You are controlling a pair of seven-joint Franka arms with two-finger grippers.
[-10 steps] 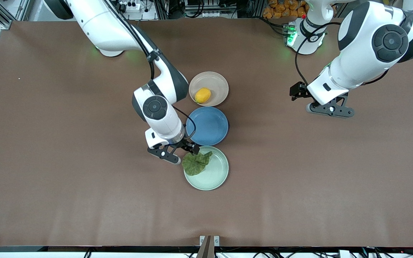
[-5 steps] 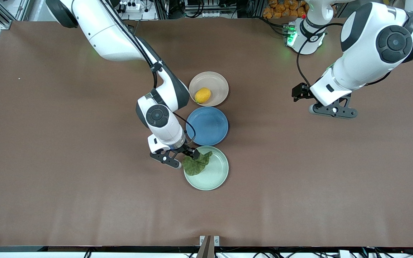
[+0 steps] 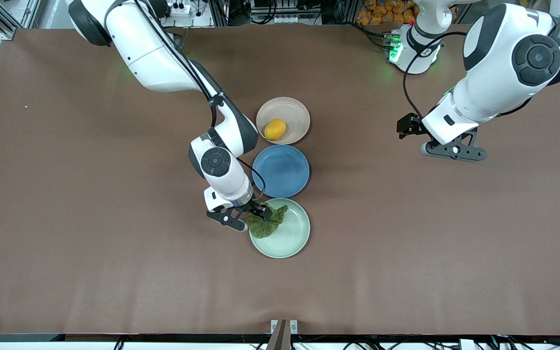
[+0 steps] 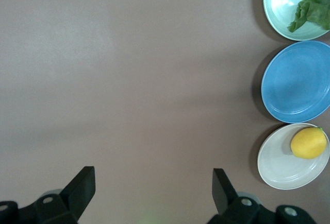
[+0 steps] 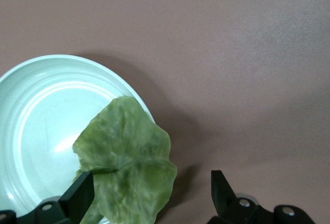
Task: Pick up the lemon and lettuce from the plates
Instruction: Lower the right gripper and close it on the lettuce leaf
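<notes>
Three plates stand in a row at the middle of the table (image 3: 90,170), running from the robots' edge toward the camera's edge, each just beside the next. The beige plate (image 3: 293,111) is the one nearest the robots' edge, and the lemon (image 3: 275,129) lies on it, at the part of its floor nearest the blue plate (image 3: 282,171). The blue plate is in the middle. The mint plate (image 3: 292,236) is nearest the camera's edge, and the lettuce (image 3: 266,222) lies on it, draped over the rim on the side toward the right arm's end of the table. The right gripper (image 3: 244,216) is low over that rim with its jaws spread wide; in the right wrist view one finger (image 5: 80,195) is over the leaf (image 5: 126,172) and the other over bare table just outside the plate, and the leaf lies flat, not pinched. The left gripper (image 3: 451,149) hangs over bare table toward the left arm's end, well apart from the plates, its jaws also wide and holding nothing; that arm waits.
</notes>
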